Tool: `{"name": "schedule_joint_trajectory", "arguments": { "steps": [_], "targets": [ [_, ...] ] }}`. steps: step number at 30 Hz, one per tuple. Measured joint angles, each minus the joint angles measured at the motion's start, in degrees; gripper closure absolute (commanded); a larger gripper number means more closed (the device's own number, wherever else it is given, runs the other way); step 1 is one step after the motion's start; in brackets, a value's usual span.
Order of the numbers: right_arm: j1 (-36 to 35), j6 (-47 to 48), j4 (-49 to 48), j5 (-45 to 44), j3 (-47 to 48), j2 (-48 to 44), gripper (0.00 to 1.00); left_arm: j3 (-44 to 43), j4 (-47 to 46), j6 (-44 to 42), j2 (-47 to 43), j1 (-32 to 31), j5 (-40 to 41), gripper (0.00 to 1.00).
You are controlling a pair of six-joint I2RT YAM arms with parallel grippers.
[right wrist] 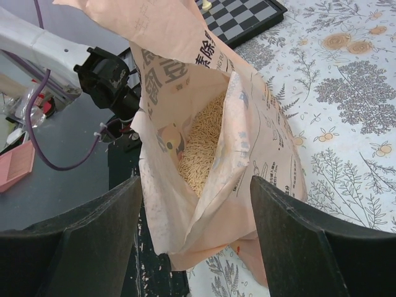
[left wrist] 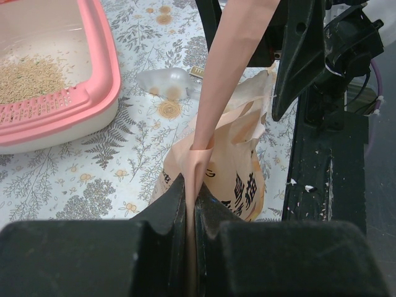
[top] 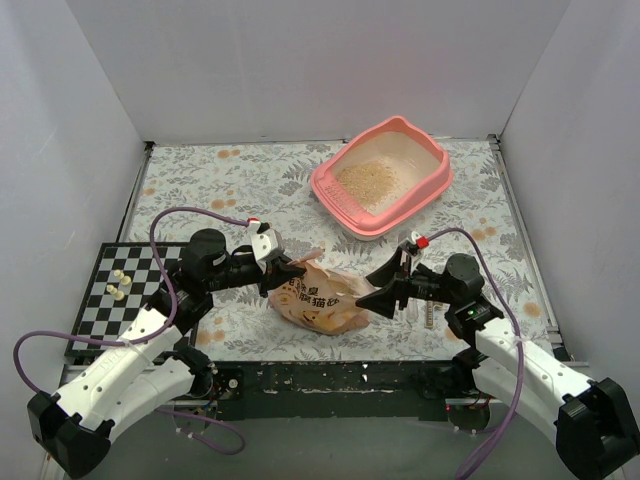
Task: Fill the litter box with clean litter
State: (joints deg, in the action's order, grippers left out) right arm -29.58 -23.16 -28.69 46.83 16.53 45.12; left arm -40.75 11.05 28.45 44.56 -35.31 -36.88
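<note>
The pink litter box (top: 385, 180) stands at the back right of the table, with a thin layer of tan clean litter (top: 368, 180) inside. An orange-peach printed bag (top: 318, 298) lies near the front edge between the arms. My left gripper (top: 283, 268) is shut on a flat strip of the bag's edge (left wrist: 213, 93), which it holds taut. My right gripper (right wrist: 195, 229) is open, with its fingers on either side of the bag's open mouth (right wrist: 204, 185). More clean litter (right wrist: 204, 145) shows inside the bag. The left wrist view also shows the litter box (left wrist: 93, 93).
A black-and-white checkerboard (top: 115, 290) with small pale pieces lies at the front left. A clear plastic scoop (left wrist: 164, 83) rests on the floral cloth to the right of the bag. The black table edge (left wrist: 322, 204) runs just in front of the bag. White walls enclose three sides.
</note>
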Motion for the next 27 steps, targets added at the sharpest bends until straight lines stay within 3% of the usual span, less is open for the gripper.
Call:
{"name": "schedule_joint_trajectory", "arguments": {
  "steps": [15,19,21,22,24,27],
  "targets": [
    [-0.1,-8.6,-16.4,-1.2,-3.7,5.7,0.32,0.0,-0.1,0.0,0.0,0.0,0.1,1.00],
    [-0.4,-10.1,-19.3,-1.7,-4.3,6.9,0.39,0.0,-0.1,0.1,0.0,0.0,0.2,1.00],
    [-0.6,-10.4,-20.4,-1.9,-4.3,7.2,0.49,0.0,-0.2,0.2,0.0,0.0,0.2,0.99],
    [-0.8,-10.7,-21.1,-1.9,-4.3,7.5,0.58,0.0,-0.2,0.2,0.1,0.0,0.3,0.94],
    [-0.9,-11.1,-22.6,-1.9,-4.4,8.3,0.98,0.0,-0.3,0.3,0.2,0.0,0.4,0.78],
    [-1.1,-12.2,-24.7,-2.0,-4.8,9.6,0.99,0.0,-1.2,0.8,0.2,0.0,1.0,0.66]
  ]
}}
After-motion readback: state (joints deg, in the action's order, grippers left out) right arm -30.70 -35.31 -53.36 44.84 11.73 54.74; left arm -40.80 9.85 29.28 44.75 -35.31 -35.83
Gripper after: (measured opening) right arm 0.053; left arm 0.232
